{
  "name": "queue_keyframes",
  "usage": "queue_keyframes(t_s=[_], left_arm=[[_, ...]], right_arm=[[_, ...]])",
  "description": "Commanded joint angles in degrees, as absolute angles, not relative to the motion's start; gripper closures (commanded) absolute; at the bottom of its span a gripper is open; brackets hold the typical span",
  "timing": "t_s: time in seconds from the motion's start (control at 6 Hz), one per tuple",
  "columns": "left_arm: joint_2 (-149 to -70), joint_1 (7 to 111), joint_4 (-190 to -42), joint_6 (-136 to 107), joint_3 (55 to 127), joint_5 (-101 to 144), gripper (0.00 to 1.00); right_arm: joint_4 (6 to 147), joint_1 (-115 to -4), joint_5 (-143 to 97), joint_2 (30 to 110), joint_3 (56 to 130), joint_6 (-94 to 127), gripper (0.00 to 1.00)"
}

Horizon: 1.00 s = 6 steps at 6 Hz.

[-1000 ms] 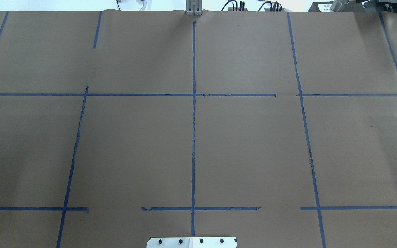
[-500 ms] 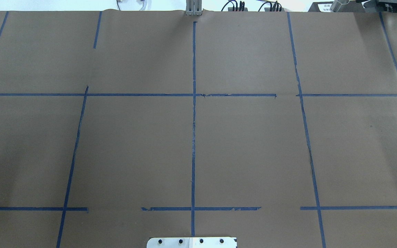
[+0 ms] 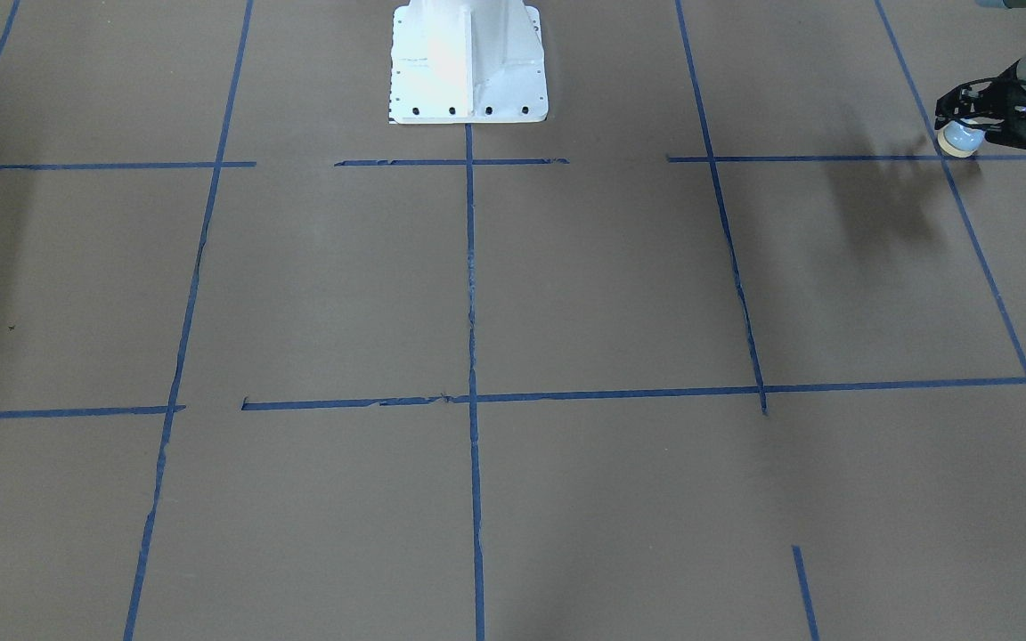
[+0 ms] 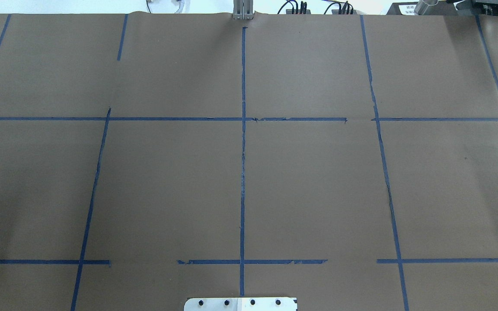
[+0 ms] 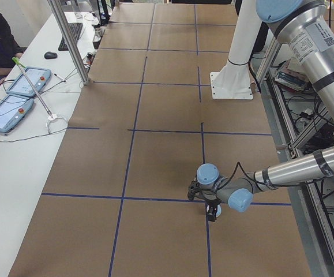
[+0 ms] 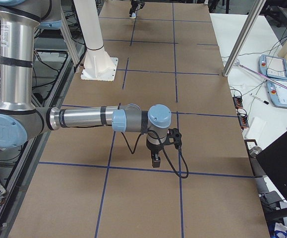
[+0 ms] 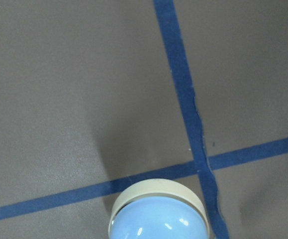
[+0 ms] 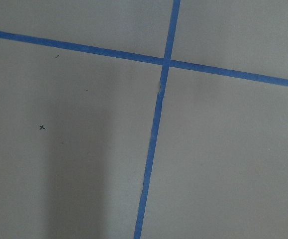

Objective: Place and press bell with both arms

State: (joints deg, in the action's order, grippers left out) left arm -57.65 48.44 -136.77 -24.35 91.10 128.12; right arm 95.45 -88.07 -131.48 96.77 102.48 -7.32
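The bell [image 3: 959,141], a light-blue dome with a cream rim, sits on the table under my left gripper [image 3: 967,120] at the far right of the front-facing view. It rests at a blue tape crossing. In the left wrist view the bell [image 7: 158,214] fills the bottom edge, and no fingers show. My left gripper [image 5: 213,209] is also at the near end of the table in the exterior left view. My right gripper [image 6: 155,159] points down over the brown paper in the exterior right view only. I cannot tell whether it is open. Neither arm shows in the overhead view.
Brown paper with a blue tape grid [image 4: 243,172] covers the table. The white pedestal base [image 3: 468,62] stands mid-table on the robot's side. A metal post [image 5: 68,40] and teach pendants [image 5: 8,109] are on the operators' white desk, where a person sits.
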Motion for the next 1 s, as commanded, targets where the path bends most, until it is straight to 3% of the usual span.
queue_keyframes(t_s=[0.0,0.33,0.5,0.67,0.83], left_arm=[[-57.74,48.43,-136.76,-24.35,90.97,128.06,0.0],[-57.83,48.34,-136.76,-24.35,90.88,127.97,0.0],[-57.75,48.43,-136.84,-24.52,90.88,126.14,0.29],[-57.74,48.43,-137.11,-24.52,90.79,126.04,0.74],[-57.74,48.43,-138.85,-24.35,90.97,126.04,0.97]], right_arm=[[95.45,-88.07,-131.48,96.77,102.48,-7.3,0.0],[95.45,-88.07,-131.48,96.77,102.48,-7.29,0.0],[95.45,-88.07,-131.48,96.77,102.48,-7.29,0.0],[95.45,-88.07,-131.48,96.77,102.48,-7.29,0.0],[95.45,-88.07,-131.48,96.68,102.48,-7.29,0.0]])
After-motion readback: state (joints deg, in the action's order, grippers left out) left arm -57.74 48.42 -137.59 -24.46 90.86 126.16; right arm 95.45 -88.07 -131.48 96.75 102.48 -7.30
